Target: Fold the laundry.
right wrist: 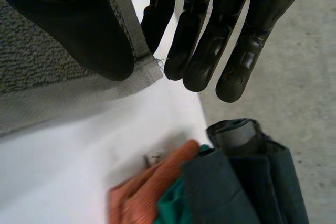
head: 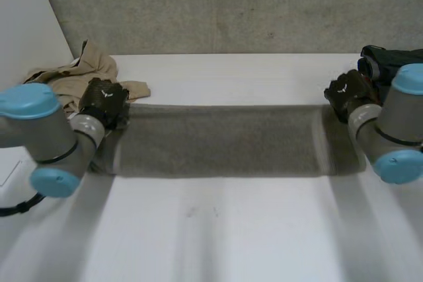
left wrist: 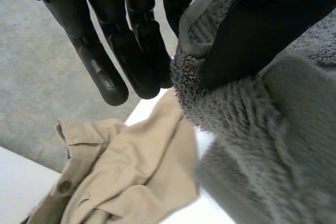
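A grey towel is stretched wide between my two hands over the white table. My left hand holds its left far corner. In the left wrist view the thumb pinches the fluffy towel against the fingers. My right hand holds the right far corner. In the right wrist view the thumb presses the hemmed towel corner against the fingers, which are nearly straight.
A crumpled beige garment lies at the table's far left, just beyond my left hand, and shows below its fingertips. A dark folded pile sits at the far right, with dark grey and orange cloth.
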Controlling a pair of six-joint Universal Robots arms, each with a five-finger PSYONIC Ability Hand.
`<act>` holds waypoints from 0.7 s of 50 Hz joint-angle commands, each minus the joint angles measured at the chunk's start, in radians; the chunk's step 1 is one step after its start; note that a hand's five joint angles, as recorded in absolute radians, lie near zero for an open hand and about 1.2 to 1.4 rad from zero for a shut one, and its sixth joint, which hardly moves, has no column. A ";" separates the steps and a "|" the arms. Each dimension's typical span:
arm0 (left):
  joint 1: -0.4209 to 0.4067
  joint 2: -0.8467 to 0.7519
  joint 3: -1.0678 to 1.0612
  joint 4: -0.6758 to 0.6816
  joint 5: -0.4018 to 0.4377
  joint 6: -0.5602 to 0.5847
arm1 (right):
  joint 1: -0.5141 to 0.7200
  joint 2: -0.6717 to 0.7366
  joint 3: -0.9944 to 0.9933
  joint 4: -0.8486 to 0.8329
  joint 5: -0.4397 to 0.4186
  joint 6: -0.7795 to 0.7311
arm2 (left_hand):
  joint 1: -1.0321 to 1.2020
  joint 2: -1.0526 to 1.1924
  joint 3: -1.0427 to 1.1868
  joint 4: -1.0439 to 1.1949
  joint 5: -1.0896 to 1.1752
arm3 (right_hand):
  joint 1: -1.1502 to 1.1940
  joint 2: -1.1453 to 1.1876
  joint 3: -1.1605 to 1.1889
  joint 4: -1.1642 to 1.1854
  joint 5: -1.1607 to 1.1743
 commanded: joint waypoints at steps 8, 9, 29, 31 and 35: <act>-0.057 -0.182 0.239 0.087 -0.039 -0.001 | 0.036 0.273 -0.307 -0.122 0.049 0.025 | -0.961 -1.025 -1.020 -1.028 -0.984 | -0.822 -1.004 -1.013 -1.019 -1.000; -0.065 -0.172 0.231 0.091 -0.048 -0.002 | 0.039 0.262 -0.298 -0.135 0.051 0.040 | -0.961 -1.025 -1.020 -1.028 -0.984 | -0.822 -1.004 -1.013 -1.019 -1.000; -0.065 0.307 -0.335 0.109 -0.070 -0.113 | -0.105 -0.341 0.313 0.115 -0.195 0.488 | -0.961 -1.025 -1.020 -1.028 -0.984 | -0.822 -1.004 -1.013 -1.019 -1.000; -0.059 0.305 -0.341 0.107 -0.062 -0.125 | -0.115 -0.350 0.353 0.147 -0.208 0.484 | -0.961 -1.025 -1.020 -1.028 -0.984 | -0.822 -1.004 -1.013 -1.019 -1.000; -0.039 0.295 -0.341 0.109 -0.053 -0.137 | -0.119 -0.349 0.400 0.137 -0.210 0.482 | -0.961 -1.025 -1.020 -1.028 -0.984 | -0.759 -0.941 -0.950 -0.956 -0.937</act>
